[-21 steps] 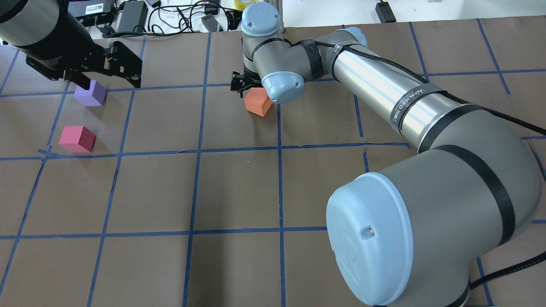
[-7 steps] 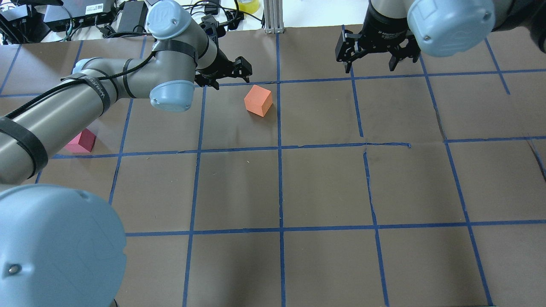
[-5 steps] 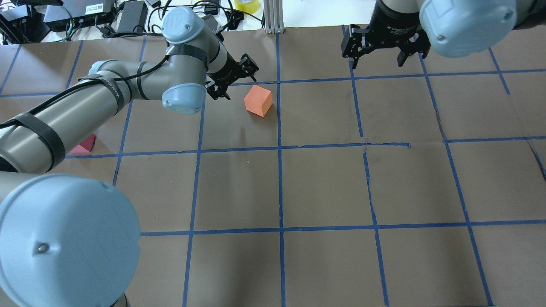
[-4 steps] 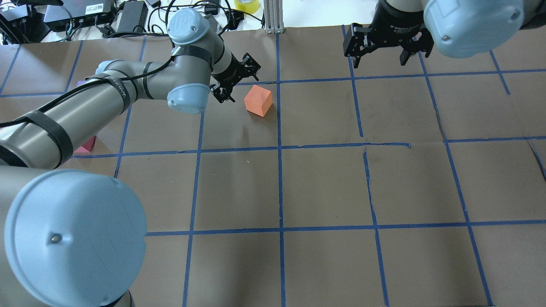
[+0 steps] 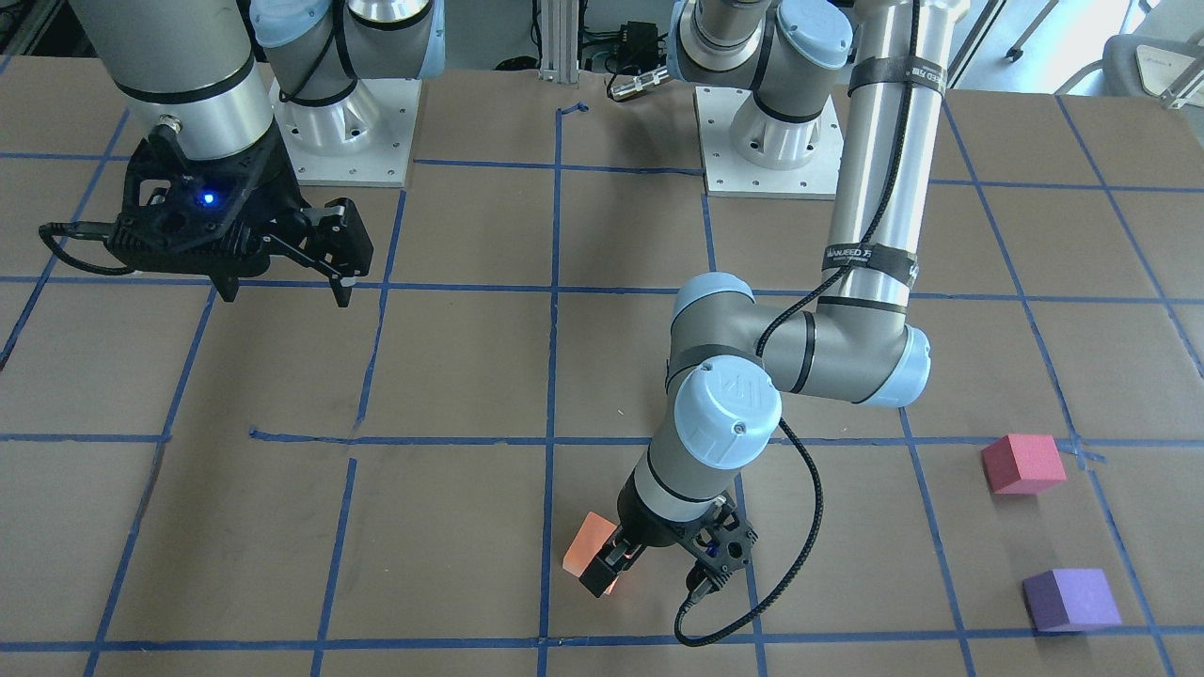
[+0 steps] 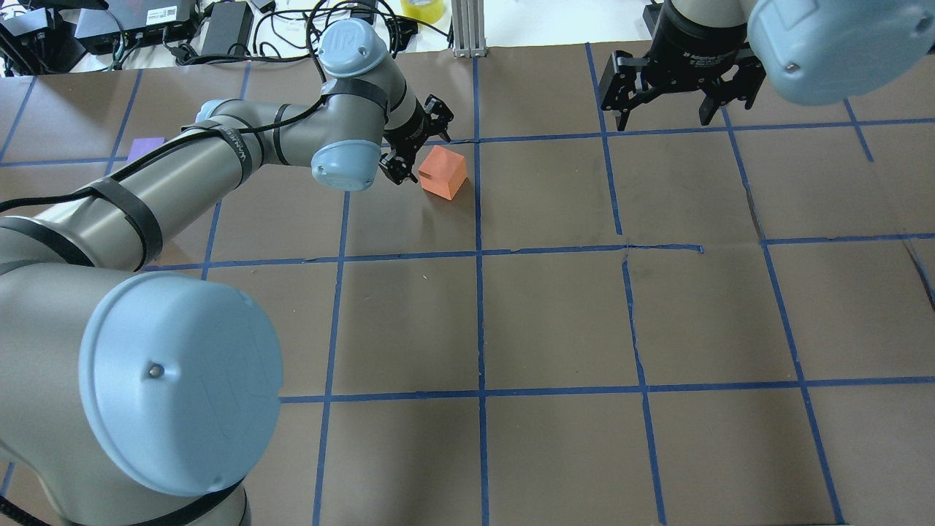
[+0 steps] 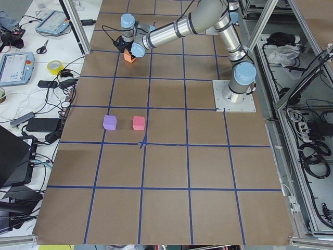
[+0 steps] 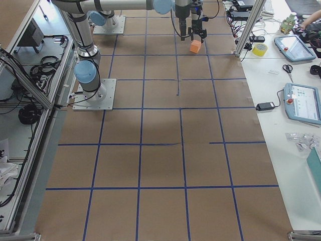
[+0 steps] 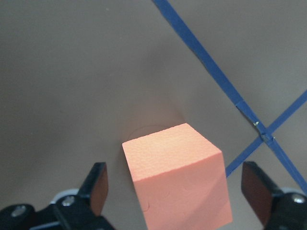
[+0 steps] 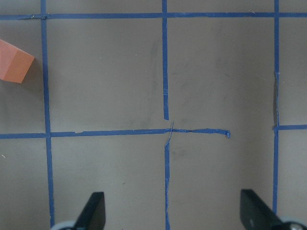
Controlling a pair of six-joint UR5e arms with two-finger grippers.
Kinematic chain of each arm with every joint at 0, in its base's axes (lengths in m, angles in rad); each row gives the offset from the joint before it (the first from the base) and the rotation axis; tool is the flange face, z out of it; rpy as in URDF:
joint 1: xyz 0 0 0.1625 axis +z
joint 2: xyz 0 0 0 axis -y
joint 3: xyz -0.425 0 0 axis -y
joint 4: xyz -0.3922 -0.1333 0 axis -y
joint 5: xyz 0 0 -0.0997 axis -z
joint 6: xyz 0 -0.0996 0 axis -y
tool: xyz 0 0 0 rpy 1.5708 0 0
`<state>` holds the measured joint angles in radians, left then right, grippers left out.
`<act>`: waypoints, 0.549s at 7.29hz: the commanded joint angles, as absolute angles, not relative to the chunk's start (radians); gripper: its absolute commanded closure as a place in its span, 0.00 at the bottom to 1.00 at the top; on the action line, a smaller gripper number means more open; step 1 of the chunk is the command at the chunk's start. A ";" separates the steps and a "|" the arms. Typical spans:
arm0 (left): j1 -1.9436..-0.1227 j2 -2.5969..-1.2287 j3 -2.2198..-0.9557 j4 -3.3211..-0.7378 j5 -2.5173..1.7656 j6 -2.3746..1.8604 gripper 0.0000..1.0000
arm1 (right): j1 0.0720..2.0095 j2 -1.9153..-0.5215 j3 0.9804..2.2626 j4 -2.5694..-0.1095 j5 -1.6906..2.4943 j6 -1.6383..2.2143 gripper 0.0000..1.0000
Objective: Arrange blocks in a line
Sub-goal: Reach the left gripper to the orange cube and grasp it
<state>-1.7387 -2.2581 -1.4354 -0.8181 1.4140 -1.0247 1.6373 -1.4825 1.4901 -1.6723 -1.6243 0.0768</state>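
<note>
The orange block [image 6: 442, 172] lies on the brown paper near a blue tape crossing; it also shows in the front view [image 5: 585, 543] and the left wrist view [image 9: 177, 182]. My left gripper [image 6: 418, 145] is open and low at the block, one finger [image 9: 97, 184] on each side, not touching it. The pinkish-red block [image 5: 1022, 463] and the purple block [image 5: 1070, 599] sit side by side far off on my left side. My left arm hides the pinkish-red block in the overhead view; a corner of the purple block [image 6: 144, 148] shows. My right gripper [image 6: 665, 117] is open and empty, raised at the far right.
Cables and power bricks [image 6: 219, 25], a yellow tape roll [image 6: 424, 9] and an aluminium post [image 6: 464, 29] line the far table edge. The two arm base plates [image 5: 348, 132] [image 5: 767, 141] are on the robot's side. Blue tape lines [image 6: 481, 321] grid the paper.
My right gripper left the orange block and withdrew to the far right. My left arm swung from the purple block across to the orange block, turned its wrist and closed in on it.
</note>
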 commanded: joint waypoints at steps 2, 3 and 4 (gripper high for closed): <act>-1.743 -2.305 -1.424 -0.821 1.413 -1.023 0.35 | 1.637 -1.494 1.506 -1.669 -1.612 0.027 0.01; -1.743 -2.312 -1.424 -0.821 1.408 -1.025 0.53 | 1.637 -1.505 1.511 -1.640 -1.612 0.006 0.20; -1.741 -2.293 -1.422 -0.819 1.401 -1.008 0.71 | 1.637 -1.509 1.523 -1.628 -1.618 0.003 0.00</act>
